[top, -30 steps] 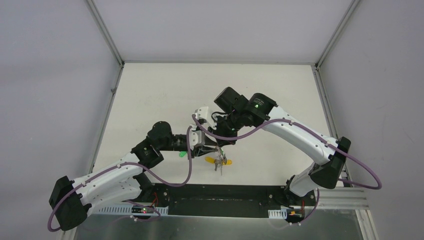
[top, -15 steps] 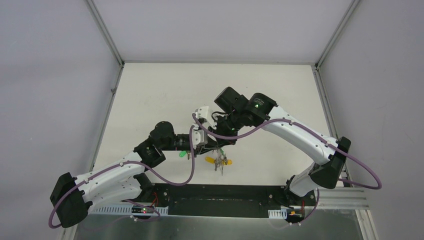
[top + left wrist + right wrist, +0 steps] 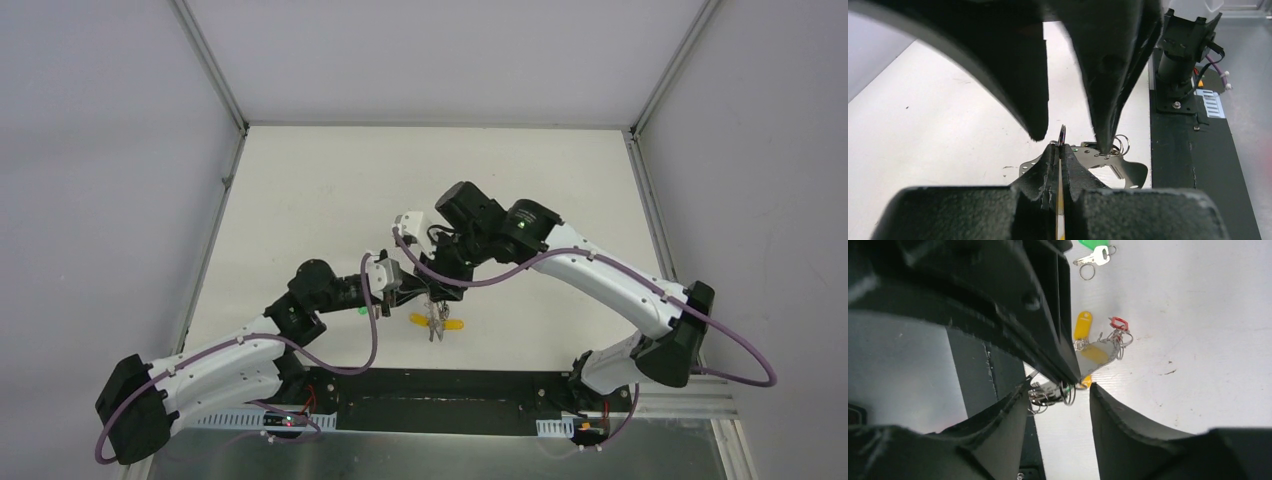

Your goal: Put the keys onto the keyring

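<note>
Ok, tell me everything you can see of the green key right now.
The green key lies flat on the white table, loose, apart from the keyring with its yellow and red caps. Its bright green plastic cap is cut off by the right wrist view's top edge. The silver metal blade shows, with a small wire ring at its end; joined or not, I cannot tell. Nothing grips it.

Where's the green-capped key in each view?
Top external: green-capped key lies just left of the key bunch.
Left wrist: not in it.
Right wrist: green-capped key at the top edge, cap partly cropped, above the key bunch.
Shared landmark: the key bunch, in all three views.
</note>
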`<act>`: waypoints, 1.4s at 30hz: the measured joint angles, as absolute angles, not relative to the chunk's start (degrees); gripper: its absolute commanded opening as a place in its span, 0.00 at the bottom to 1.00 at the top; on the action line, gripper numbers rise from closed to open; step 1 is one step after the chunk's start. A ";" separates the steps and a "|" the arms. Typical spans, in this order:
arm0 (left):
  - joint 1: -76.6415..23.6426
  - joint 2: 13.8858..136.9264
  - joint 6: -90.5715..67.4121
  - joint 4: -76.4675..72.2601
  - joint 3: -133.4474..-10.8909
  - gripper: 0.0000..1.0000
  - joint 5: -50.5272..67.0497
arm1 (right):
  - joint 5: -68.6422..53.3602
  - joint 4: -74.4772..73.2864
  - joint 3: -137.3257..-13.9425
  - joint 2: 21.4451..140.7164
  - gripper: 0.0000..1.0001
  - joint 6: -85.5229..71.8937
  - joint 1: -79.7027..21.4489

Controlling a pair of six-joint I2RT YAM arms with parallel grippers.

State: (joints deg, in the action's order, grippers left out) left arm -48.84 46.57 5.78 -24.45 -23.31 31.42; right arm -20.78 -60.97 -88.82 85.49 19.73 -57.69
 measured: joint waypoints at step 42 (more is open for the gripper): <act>-48.82 47.11 -2.02 -59.33 -14.31 0.33 31.09 | -34.00 -12.40 -53.41 55.57 0.00 19.79 -52.69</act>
State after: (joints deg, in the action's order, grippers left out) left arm -48.82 47.11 -2.02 -59.33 -14.31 31.09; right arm -34.00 -12.40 -53.41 55.57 19.79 -52.69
